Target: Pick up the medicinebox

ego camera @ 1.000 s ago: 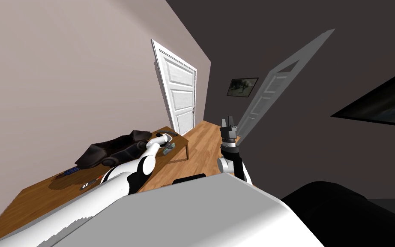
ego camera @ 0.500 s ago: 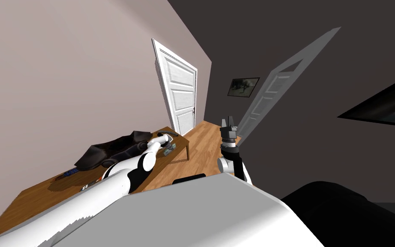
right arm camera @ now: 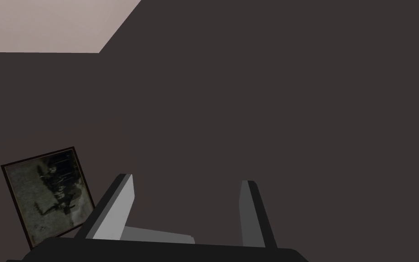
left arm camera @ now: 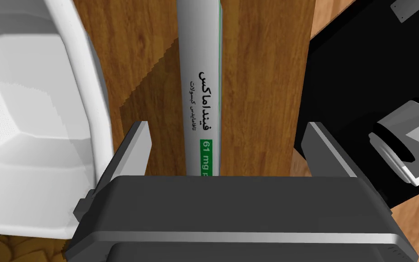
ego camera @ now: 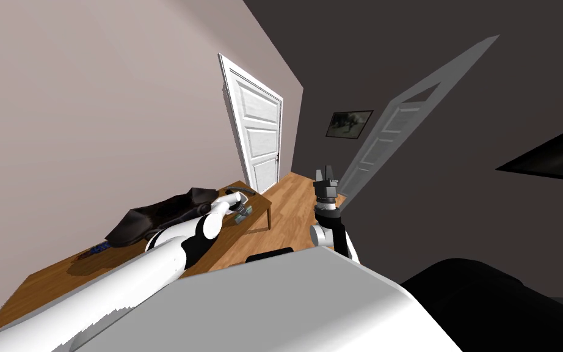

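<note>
The left pincer [left arm camera: 229, 148] is released, its two fingers [left arm camera: 133, 145] standing wide on either side of the medicine box [left arm camera: 202, 91] without touching it; the box sits nearer one finger than the other. Compared with a second ago, the left arm has reached further out along the wooden worktop [ego camera: 54, 281], bringing the left pincer [ego camera: 237, 206] right over the medicine box [ego camera: 242, 212], which has stayed in its place near the far end of the worktop. The box is long, narrow and white, seen edge-on, with black script along its length, a thin green line down one edge and a green band reading "61 mg". Just behind the arm on the worktop lies a dark heap of cloth [ego camera: 158, 214]. The right pincer [ego camera: 326, 174] is held upright, well apart from the worktop, fingers spread and gripping nothing.
</note>
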Motion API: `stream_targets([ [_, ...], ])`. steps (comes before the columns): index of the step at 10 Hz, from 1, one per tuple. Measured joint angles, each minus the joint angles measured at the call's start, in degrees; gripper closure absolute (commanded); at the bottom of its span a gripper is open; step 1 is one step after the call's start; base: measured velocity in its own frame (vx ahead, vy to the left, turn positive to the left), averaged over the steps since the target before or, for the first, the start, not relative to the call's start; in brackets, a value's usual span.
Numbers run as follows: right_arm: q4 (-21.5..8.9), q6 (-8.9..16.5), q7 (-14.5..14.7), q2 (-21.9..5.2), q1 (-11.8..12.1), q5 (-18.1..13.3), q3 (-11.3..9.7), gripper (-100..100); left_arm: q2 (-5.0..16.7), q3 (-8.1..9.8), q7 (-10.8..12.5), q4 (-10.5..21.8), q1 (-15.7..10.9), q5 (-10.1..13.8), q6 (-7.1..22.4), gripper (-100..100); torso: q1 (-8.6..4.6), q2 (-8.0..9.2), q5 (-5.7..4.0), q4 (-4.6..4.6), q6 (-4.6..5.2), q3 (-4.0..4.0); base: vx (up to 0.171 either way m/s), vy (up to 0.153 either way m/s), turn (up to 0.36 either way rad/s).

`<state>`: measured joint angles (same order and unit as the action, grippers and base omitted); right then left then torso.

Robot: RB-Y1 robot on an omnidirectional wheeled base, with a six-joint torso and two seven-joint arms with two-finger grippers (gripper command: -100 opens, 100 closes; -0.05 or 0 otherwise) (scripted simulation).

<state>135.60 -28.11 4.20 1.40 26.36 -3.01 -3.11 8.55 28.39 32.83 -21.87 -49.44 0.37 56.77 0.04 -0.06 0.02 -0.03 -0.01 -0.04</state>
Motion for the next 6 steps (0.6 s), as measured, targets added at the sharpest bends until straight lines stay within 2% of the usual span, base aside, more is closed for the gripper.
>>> stream_targets([
  [1, 0.0, 0.0, 0.0, 0.0, 0.0, 0.0, 0.0, 0, 0.16, 0.18, 0.13, 0.9, -0.19, -0.06, 0.01, -100, 0.01, 0.0, 0.0, 0.0, 0.0, 0.0, 0.079, 0.061, 0.028],
  [2, 0.0, 0.0, 0.0, -0.01, 0.01, 0.0, 0.0, 0, 1.36, 0.51, 0.54, 5.38, -2.08, -0.1, -1.06, -100, 0.17, -0.16, 0.02, -0.02, -0.01, -0.08, 0.065, 0.065, 0.009],
  [3, 0.0, 0.0, 0.0, -0.01, 0.01, 0.0, 0.01, 0, 1.39, 0.6, 0.75, 4.98, -1.86, -0.2, -0.78, -100, 0.2, -0.15, 0.04, -0.03, -0.01, -0.09, 0.016, 0.029, -0.002],
  [4, 0.0, 0.0, 0.0, 0.0, 0.0, 0.0, 0.0, 0, 0.5, 0.51, 0.73, 0.85, -0.07, -0.35, 1.3, -100, 0.09, -0.02, 0.03, -0.01, -0.01, -0.01, -0.006, 0.004, 0.001],
  [5, 0.0, 0.0, 0.0, 0.0, 0.0, 0.0, 0.0, 0, 0.7, 0.54, 0.68, 1.39, -0.33, -0.32, 1.6, -100, 0.0, 0.07, 0.0, 0.02, 0.0, 0.04, 0.0, 0.0, 0.0],
  [6, 0.0, 0.0, 0.0, 0.0, 0.0, 0.0, 0.0, 0, 0.75, 0.55, 0.67, 1.61, -0.41, -0.31, 1.46, 0, -0.04, 0.1, -0.01, 0.03, 0.0, 0.06, 0.0, 0.0, 0.0],
])
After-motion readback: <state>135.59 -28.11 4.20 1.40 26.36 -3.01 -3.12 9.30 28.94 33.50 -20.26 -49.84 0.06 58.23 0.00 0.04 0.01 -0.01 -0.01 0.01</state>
